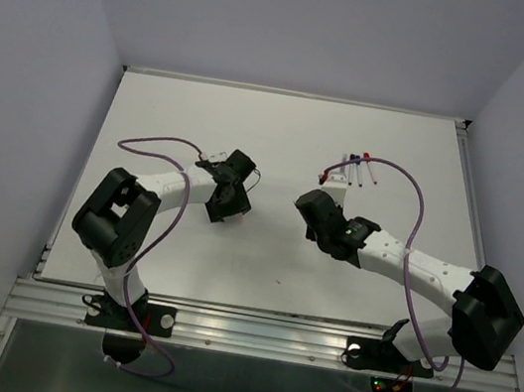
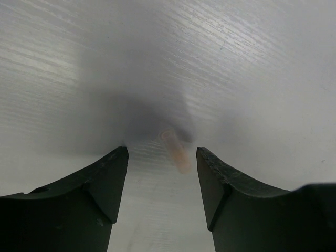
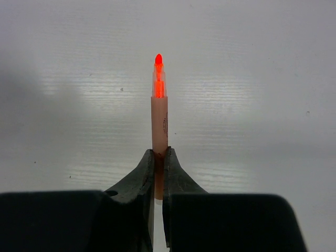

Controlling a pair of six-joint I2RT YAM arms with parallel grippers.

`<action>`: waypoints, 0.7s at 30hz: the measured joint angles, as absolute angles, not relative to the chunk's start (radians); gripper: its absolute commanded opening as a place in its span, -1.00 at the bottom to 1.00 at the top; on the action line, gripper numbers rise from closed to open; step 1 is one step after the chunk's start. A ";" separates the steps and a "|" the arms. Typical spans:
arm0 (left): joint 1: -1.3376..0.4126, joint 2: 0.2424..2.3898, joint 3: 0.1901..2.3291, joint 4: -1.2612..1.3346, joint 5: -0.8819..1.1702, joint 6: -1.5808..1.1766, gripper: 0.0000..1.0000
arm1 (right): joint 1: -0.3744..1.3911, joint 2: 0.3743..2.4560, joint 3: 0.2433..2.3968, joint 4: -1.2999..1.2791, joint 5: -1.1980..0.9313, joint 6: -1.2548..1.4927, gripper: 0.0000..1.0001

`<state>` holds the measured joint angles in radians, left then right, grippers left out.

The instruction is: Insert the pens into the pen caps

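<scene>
While my right gripper (image 3: 160, 153) pinches the pen (image 3: 159, 113), I see my left gripper (image 2: 161, 152) spread wide above a cap (image 2: 178, 154).

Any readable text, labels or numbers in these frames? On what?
No text is legible in any view.
Orange pen, clamped in the right gripper: small dark print on the barrel, too small and blurred to read.
Pale cap on the table between the open left gripper fingers: out of focus, no marking can be made out.
</scene>
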<state>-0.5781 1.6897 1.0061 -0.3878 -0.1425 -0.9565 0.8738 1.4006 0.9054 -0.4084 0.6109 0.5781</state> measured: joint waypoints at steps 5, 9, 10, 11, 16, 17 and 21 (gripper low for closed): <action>-0.590 1.707 1.024 -0.408 -0.153 -0.959 0.02 | 0.865 1.401 0.900 -0.412 0.618 0.577 -0.99; -0.596 1.726 1.042 -0.425 -0.163 -0.963 -0.20 | 0.863 1.395 0.893 -0.411 0.621 0.575 -0.99; -0.596 1.731 1.048 -0.432 -0.165 -0.964 -0.24 | 0.863 1.390 0.889 -0.411 0.621 0.573 -0.99; -0.597 1.736 1.054 -0.436 -0.168 -0.965 -0.36 | 0.863 1.382 0.882 -0.412 0.619 0.567 -0.99; -0.597 1.753 1.076 -0.447 -0.178 -0.968 -1.00 | 0.863 1.328 0.857 -0.409 0.573 0.508 -0.99; -0.597 1.759 1.083 -0.447 -0.181 -0.965 -1.00 | 0.863 1.316 0.851 -0.408 0.562 0.493 -0.99; -0.601 1.787 1.130 -0.453 -0.193 -0.953 -1.00 | 0.863 1.230 0.810 -0.404 0.442 0.400 -0.98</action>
<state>-0.6006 1.7874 1.1301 -0.4526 -0.1932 -0.9527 0.8631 1.2301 0.8104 -0.4042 0.4419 0.4004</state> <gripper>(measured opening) 0.219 0.067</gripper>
